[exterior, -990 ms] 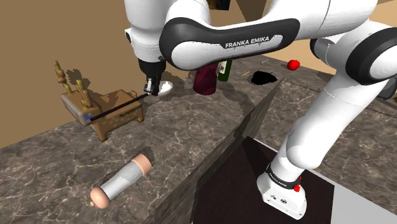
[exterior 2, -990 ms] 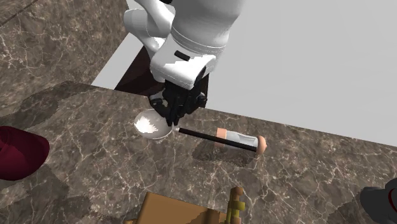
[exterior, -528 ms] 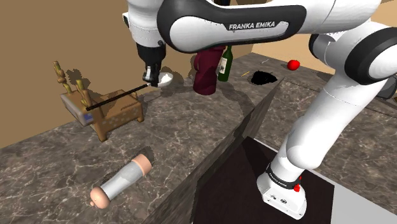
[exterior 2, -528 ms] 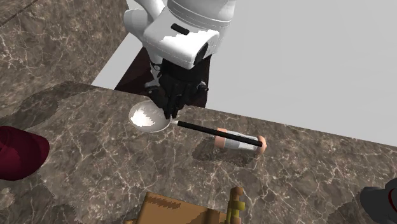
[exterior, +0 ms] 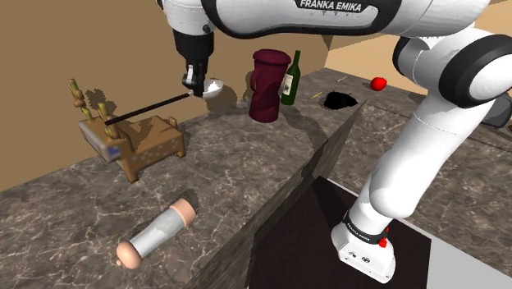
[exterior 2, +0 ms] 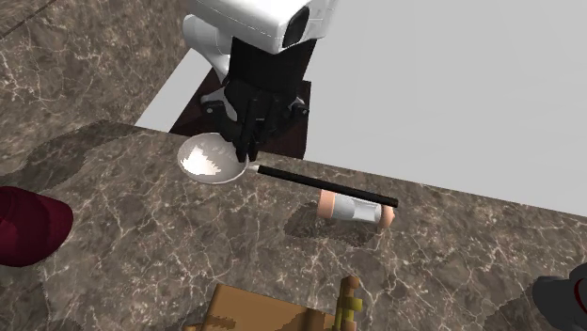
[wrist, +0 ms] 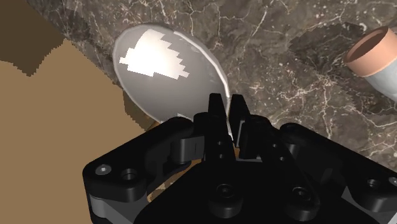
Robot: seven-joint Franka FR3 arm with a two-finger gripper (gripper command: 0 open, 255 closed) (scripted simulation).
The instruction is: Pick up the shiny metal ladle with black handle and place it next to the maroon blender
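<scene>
Bottle (exterior: pixel 290 78) just beside blender (exterior: pixel 267 85)

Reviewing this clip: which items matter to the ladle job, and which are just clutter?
Job:
- ladle, clasped by the end effector
- maroon blender

Lying about:
- green bottle
- wooden rack
- grey roll with peach ends
- small red thing
- black thing

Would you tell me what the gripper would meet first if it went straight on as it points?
Probably the marble counter below the gripper, near its edge; the fingers clasp the ladle, and depth is unclear.
</scene>
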